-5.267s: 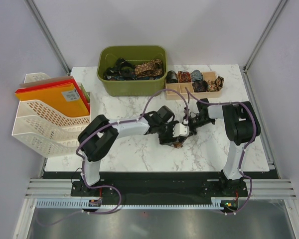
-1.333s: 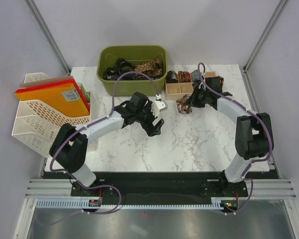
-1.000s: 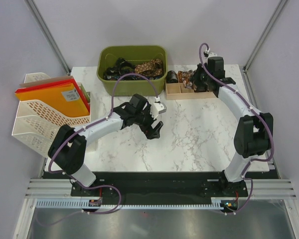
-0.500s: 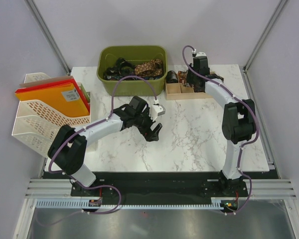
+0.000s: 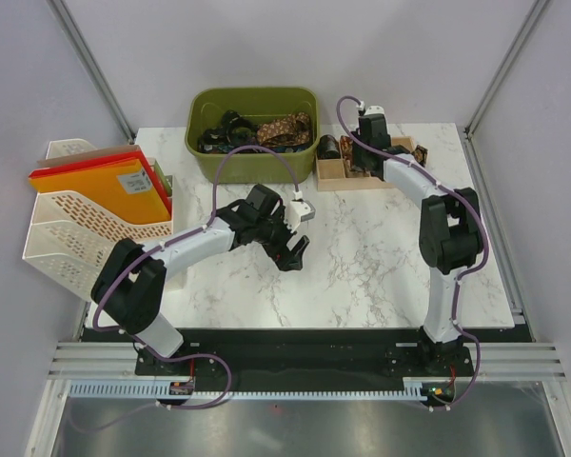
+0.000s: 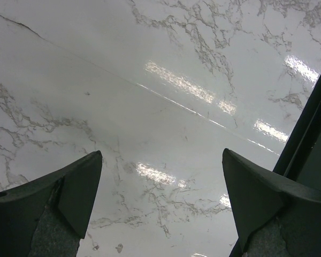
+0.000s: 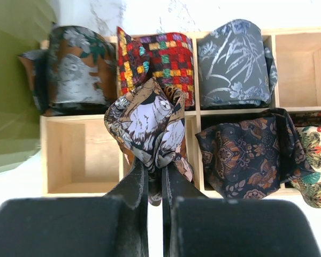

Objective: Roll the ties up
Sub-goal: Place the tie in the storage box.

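My right gripper (image 7: 154, 166) is shut on a rolled tie (image 7: 147, 128) with a brown and white animal print. It hangs over the wooden tray (image 7: 123, 184), above the divider beside an empty front compartment (image 7: 80, 155). Other rolled ties fill the tray: a dark floral one (image 7: 75, 72), a red checked one (image 7: 163, 51), a blue-grey one (image 7: 232, 64) and a dark paisley one (image 7: 246, 150). In the top view the right gripper (image 5: 360, 160) is over the tray's left half (image 5: 335, 181). My left gripper (image 5: 295, 249) stands open over bare marble (image 6: 160, 107), holding nothing.
A green bin (image 5: 209, 157) at the back holds several loose ties (image 5: 266, 129). A white file rack (image 5: 86, 238) with orange folders (image 5: 100, 181) stands at the left. The table's dark front edge (image 6: 310, 139) shows in the left wrist view.
The right arm has risen and moved back, carrying the rolled tie from over the marble in front of the tray to above the tray. The left arm has risen a little and moved aside, and its gripper has opened wider.
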Controlling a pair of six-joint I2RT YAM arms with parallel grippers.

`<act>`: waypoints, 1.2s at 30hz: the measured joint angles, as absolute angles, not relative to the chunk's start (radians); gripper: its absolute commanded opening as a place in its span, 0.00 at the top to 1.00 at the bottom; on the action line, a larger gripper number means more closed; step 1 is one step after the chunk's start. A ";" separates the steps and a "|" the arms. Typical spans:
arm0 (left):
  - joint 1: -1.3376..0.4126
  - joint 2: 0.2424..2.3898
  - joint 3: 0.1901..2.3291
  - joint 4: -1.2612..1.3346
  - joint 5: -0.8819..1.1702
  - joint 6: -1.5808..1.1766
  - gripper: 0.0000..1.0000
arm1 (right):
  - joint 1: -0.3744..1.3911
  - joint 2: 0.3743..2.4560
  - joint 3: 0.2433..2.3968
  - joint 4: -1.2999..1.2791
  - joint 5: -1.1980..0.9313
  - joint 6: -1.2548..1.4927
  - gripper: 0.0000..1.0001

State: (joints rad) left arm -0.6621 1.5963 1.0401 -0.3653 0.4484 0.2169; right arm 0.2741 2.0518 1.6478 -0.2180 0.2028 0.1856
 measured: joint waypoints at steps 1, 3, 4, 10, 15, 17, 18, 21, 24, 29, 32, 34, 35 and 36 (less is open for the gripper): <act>-0.662 1.596 1.040 -0.365 0.448 0.217 0.00 | 0.274 2.057 1.647 -0.218 0.206 0.186 1.00; -0.662 1.596 1.040 -0.365 0.449 0.217 0.00 | 0.274 2.068 1.647 -0.218 0.211 0.186 1.00; -0.662 1.596 1.040 -0.365 0.449 0.217 0.00 | 0.274 2.074 1.646 -0.218 0.213 0.186 1.00; -0.662 1.596 1.040 -0.366 0.449 0.217 0.00 | 0.274 2.094 1.647 -0.217 0.225 0.190 1.00; -0.660 1.596 1.038 -0.366 0.452 0.217 0.00 | 0.276 2.109 1.661 -0.218 0.235 0.191 1.00; -0.658 1.596 1.035 -0.366 0.453 0.217 0.00 | 0.277 2.112 1.662 -0.218 0.240 0.195 1.00; -0.657 1.596 1.033 -0.366 0.453 0.217 0.00 | 0.278 2.112 1.662 -0.218 0.242 0.198 1.00; -0.657 1.596 1.027 -0.367 0.454 0.217 0.00 | 0.278 2.111 1.661 -0.219 0.242 0.210 1.00; -0.657 1.596 1.027 -0.367 0.456 0.217 0.00 | 0.278 2.108 1.661 -0.227 0.245 0.222 1.00; -0.657 1.596 1.027 -0.367 0.472 0.216 0.00 | 0.278 2.105 1.661 -0.270 0.251 0.234 1.00; -0.657 1.596 1.027 -0.367 0.477 0.216 0.00 | 0.280 2.106 1.661 -0.303 0.260 0.236 1.00; -0.657 1.596 1.027 -0.367 0.479 0.216 0.00 | 0.280 2.106 1.662 -0.309 0.261 0.236 1.00; -0.657 1.596 1.027 -0.367 0.479 0.216 0.00 | 0.280 2.106 1.662 -0.312 0.262 0.236 1.00; -0.657 1.596 1.027 -0.367 0.480 0.216 0.00 | 0.280 2.106 1.664 -0.315 0.262 0.237 1.00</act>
